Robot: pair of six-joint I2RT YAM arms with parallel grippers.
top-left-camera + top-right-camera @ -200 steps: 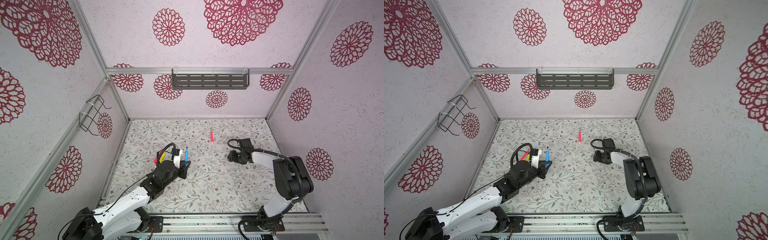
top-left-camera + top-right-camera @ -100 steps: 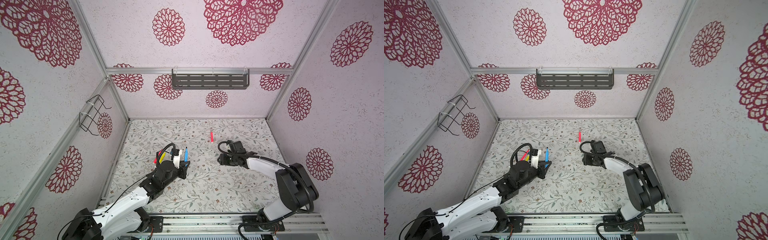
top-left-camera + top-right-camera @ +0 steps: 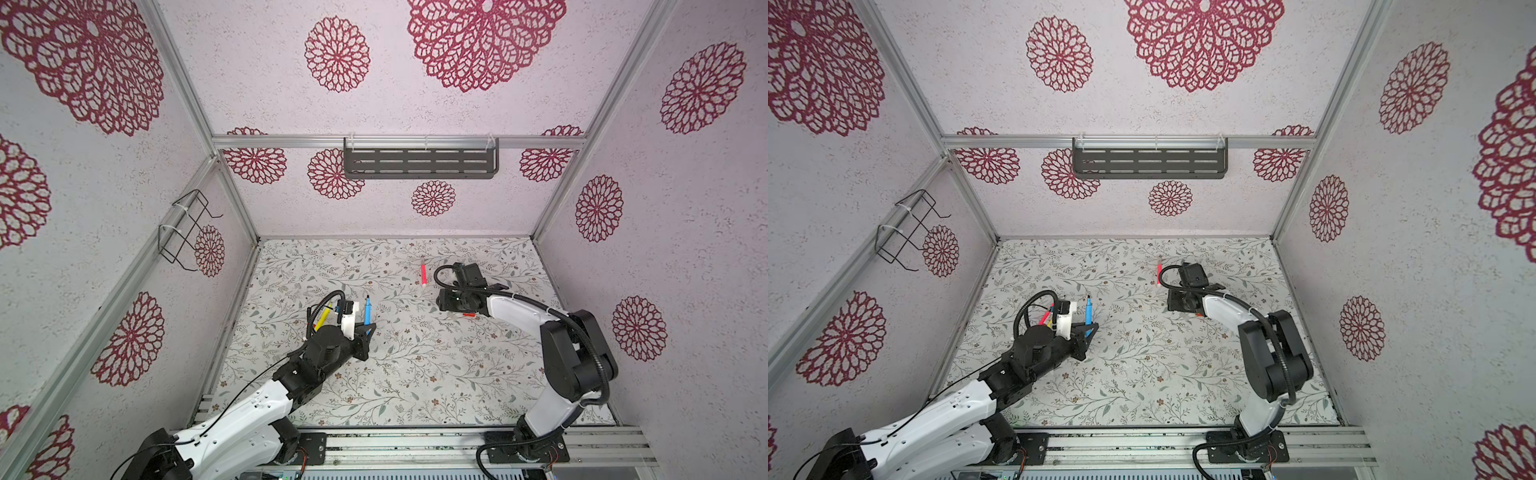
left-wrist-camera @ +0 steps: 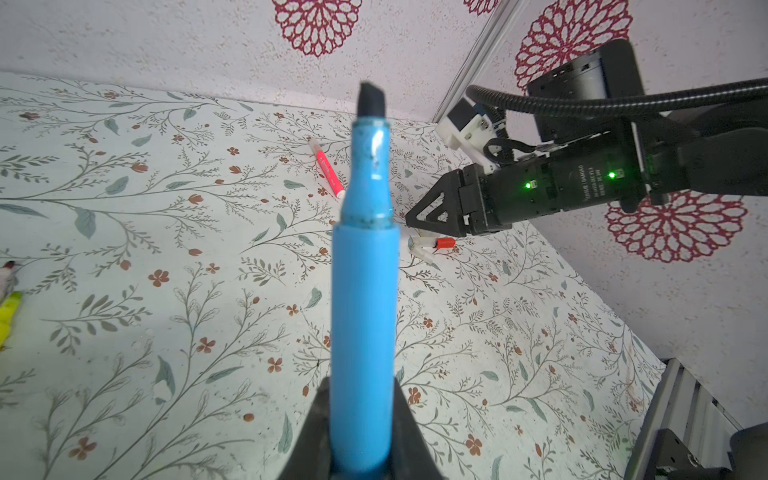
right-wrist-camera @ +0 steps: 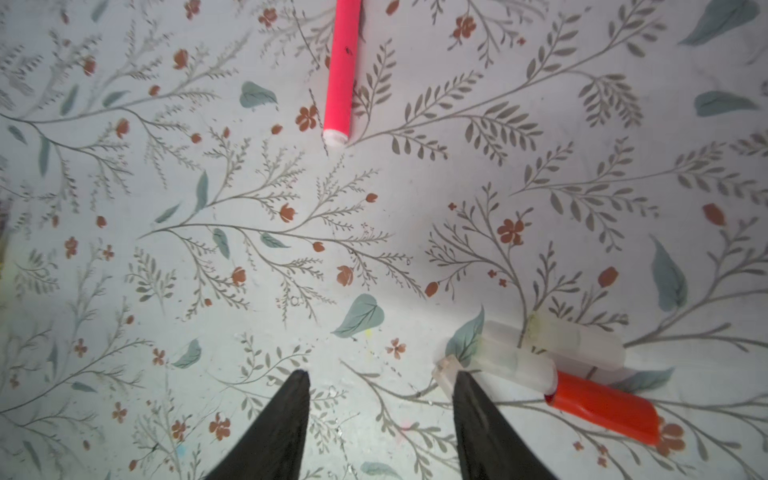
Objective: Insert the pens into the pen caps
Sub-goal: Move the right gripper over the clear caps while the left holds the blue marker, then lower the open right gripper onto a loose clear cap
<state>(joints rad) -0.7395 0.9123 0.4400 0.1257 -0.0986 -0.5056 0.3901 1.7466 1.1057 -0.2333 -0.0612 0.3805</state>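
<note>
Broadly, the floral tabletop (image 3: 415, 374) carries everything. On its left side the left end effector (image 3: 366, 332) is clamped on the blue pen (image 4: 362, 316), whose dark bare tip points away from the fingers. On the right side the right end effector (image 5: 380, 374) hangs low over the tabletop, its fingers apart with nothing between them. The pink pen (image 5: 341, 70) lies apart from it, toward the far left.

The pen caps (image 5: 515, 361), pale ones and a red cap (image 5: 602, 409), lie touching in a small cluster just beside one finger, outside the gap. We judge the step in hand to be fetching a pale cap. We should shift sideways until a single cap sits between the fingers and pinch across its round body, leaving its open mouth free. We should close gently, since the neighbouring caps may roll or lift together.
</note>
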